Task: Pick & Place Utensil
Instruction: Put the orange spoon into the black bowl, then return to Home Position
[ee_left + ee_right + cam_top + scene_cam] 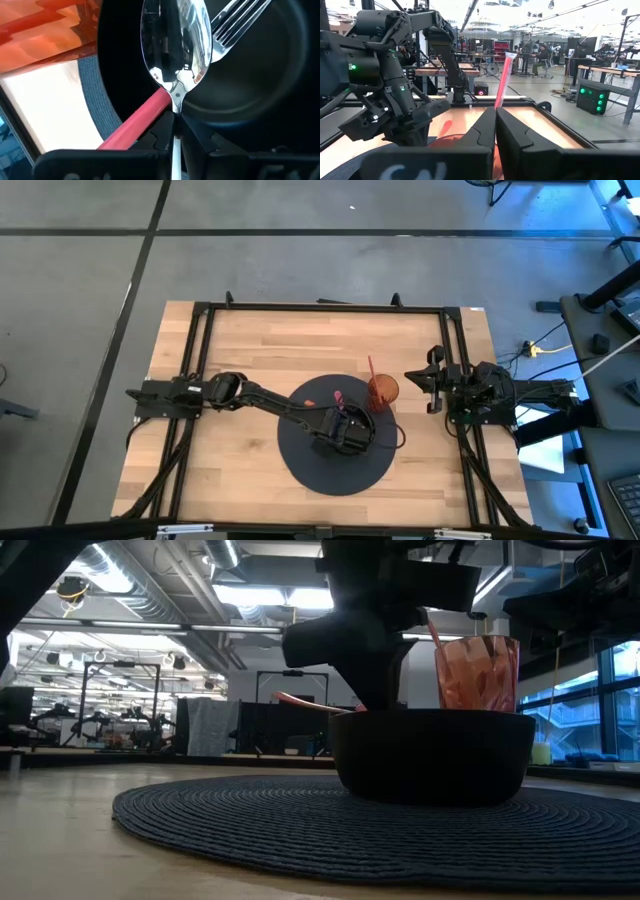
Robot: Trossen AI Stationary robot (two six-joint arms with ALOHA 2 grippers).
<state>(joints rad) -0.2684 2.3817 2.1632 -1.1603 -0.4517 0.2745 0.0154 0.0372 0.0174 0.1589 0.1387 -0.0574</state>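
Spoon (176, 45) handle sits clamped in left pincer (175, 131) above bowl (260, 75).

The spoon (176, 47) handle is visible between the left gripper (175, 132) fingers. The fork (235, 25) is cut off at 1 o'clock.

Overhead, table-level, two wrist views, all but the right wrist's on bowl (432, 754)

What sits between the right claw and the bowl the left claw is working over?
The orange cup, holding a red-handled utensil, stands between the right claw and the black bowl, clearest in the high view. The left claw grips a spoon.
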